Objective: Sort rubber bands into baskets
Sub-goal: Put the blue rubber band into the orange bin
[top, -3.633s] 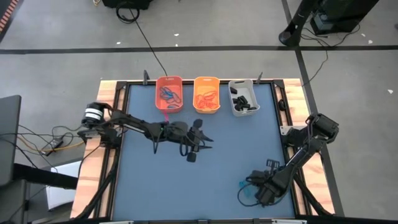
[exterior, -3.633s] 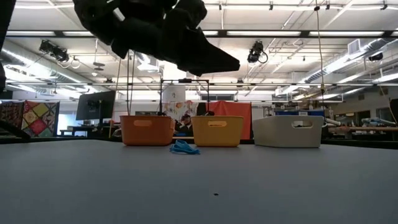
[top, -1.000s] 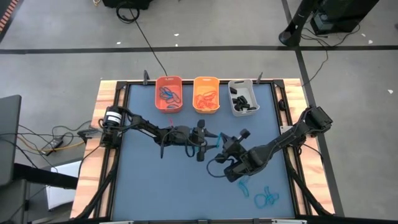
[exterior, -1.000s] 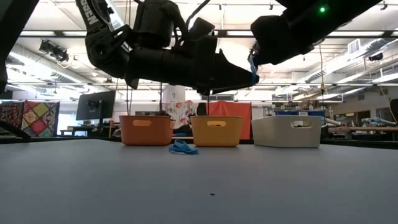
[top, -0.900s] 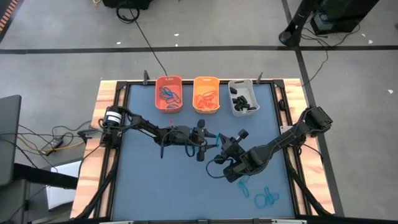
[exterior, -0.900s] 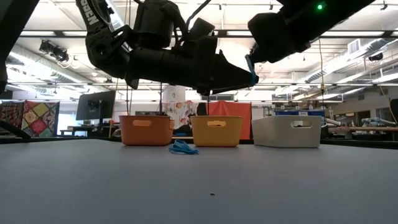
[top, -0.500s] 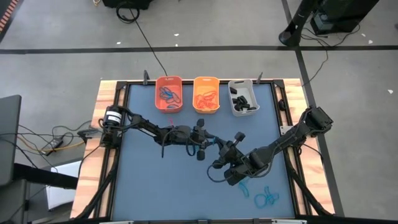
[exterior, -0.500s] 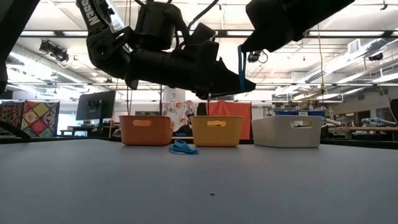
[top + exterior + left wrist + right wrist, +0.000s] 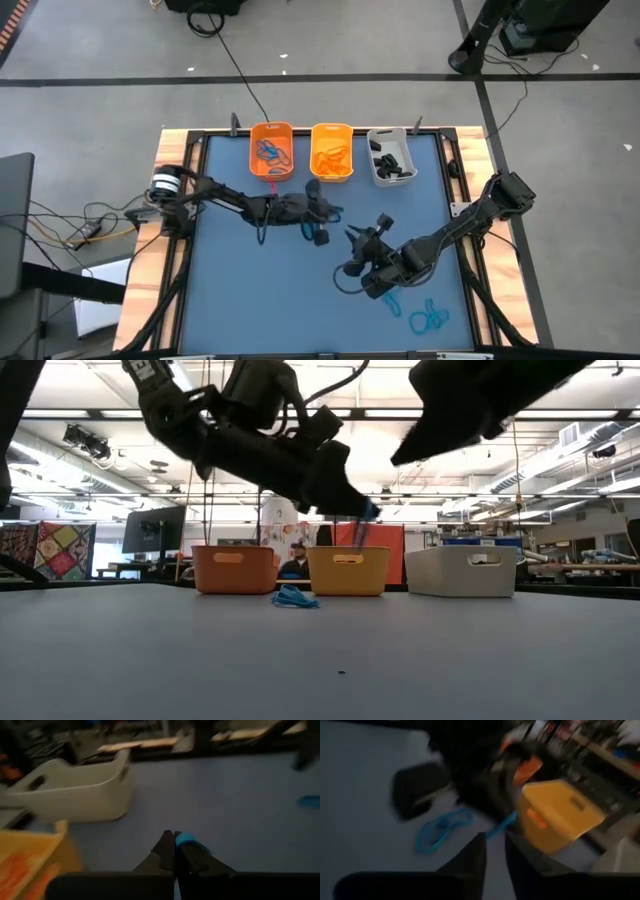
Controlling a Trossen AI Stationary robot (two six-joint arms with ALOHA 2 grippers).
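Three baskets stand in a row at the table's far edge: orange (image 9: 271, 150), yellow-orange (image 9: 332, 152) and grey-white (image 9: 392, 157). My left gripper (image 9: 328, 214) hovers just in front of the yellow-orange basket, shut on a blue rubber band (image 9: 362, 516). My right gripper (image 9: 362, 236) stands a little nearer and to the right, open, with nothing between its fingers (image 9: 476, 854). More blue rubber bands (image 9: 428, 318) lie on the table near the right front. My left gripper pinches one end of the blue rubber band (image 9: 187, 838) between its two shut fingertips. The fingers reach toward the table's right, slanting slightly down. The band is lifted clear of the table, and its free part (image 9: 357, 538) hangs below the fingertips.
A blue band (image 9: 296, 597) lies on the table in front of the orange and yellow-orange baskets. Another (image 9: 392, 298) lies under the right arm. The orange basket holds blue bands, the yellow-orange one orange bands, the grey-white one black pieces.
The blue band has passed from one gripper to the other. My left gripper has shut on it and my right gripper has opened and let go. My left gripper has then risen toward the far edge, its fingers levelling out; the band now hangs from it.
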